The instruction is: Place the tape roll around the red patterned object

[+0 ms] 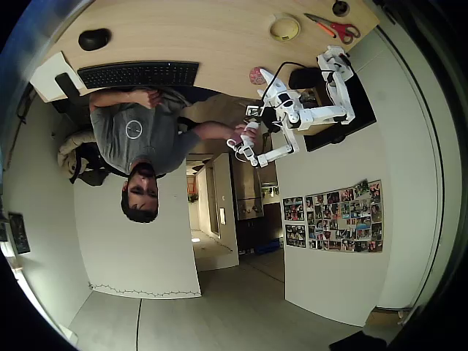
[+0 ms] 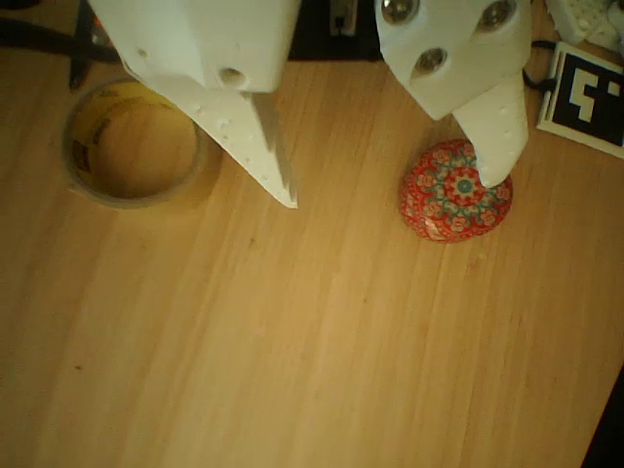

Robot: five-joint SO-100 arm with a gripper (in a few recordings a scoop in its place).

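Overhead view. Light wooden table [image 1: 205, 44] along the top of the picture. Tape roll [image 1: 284, 28]: pale yellow ring, lying flat near the table's right end. Scissors [image 1: 334, 28], red-handled, just right of the roll. Small dark round object [image 1: 341, 8] above the scissors, at the table edge. Red patterned object [image 1: 257, 75]: at the table's lower edge, below and left of the roll, apart from it. White arm [image 1: 307, 110] on a dark base, right of the red patterned object. Black keyboard [image 1: 139, 73] and black mouse [image 1: 94, 39] on the left half. A person [image 1: 139, 139] sits at the table. Jaw state cannot be told here.

Wrist view. Gripper [image 2: 390, 195]: two white fingers, spread wide, nothing between them, above bare wood. Right fingertip [image 2: 492, 156] overlaps the top of the red patterned object [image 2: 454, 192], a domed piece with a floral pattern; contact cannot be told. Tape roll [image 2: 132, 146]: flat at upper left, outside the left finger, empty centre showing wood. Black-and-white marker [image 2: 585, 97] at the right edge.
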